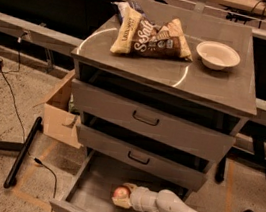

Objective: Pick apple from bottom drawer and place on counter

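The apple point(120, 192), small and red-orange, is in the open bottom drawer point(92, 192), near the middle of its grey floor. My gripper point(123, 195) reaches in from the lower right on a white arm, with its fingers around the apple. The counter point(213, 83) is the grey cabinet top above, with a faint arc mark.
On the counter lie snack bags point(150, 35) at the back left and a white bowl point(217, 55) at the back right. The two upper drawers point(146, 120) are shut. A cardboard box point(63, 111) stands left of the cabinet. Cables run over the floor at left.
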Robot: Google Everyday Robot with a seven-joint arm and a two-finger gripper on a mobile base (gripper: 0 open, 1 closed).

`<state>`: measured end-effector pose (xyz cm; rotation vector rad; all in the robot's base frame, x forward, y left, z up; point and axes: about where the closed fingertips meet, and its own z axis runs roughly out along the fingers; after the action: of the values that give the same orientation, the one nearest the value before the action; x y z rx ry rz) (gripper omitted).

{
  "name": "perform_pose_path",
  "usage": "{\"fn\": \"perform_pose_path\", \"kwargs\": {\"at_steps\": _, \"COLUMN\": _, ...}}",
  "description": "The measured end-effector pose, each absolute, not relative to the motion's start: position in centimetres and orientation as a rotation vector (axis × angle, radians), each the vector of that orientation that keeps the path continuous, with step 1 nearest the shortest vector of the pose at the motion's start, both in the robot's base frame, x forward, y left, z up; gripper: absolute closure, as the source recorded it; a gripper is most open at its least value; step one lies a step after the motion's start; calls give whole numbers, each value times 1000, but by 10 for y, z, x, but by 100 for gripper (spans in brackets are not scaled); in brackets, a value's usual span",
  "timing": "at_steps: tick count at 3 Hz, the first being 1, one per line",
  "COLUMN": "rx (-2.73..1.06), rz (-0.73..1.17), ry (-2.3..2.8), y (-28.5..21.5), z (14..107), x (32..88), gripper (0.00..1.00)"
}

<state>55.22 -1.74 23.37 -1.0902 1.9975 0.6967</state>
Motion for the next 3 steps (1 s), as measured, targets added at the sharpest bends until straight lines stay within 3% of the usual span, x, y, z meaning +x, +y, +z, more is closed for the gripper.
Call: {"fn": "perform_pose_path", "kwargs": {"at_steps": 3, "rx": -985, "rz": 842, "ry": 1964, "y": -155, "z": 394, "x": 499, "gripper": 100}}
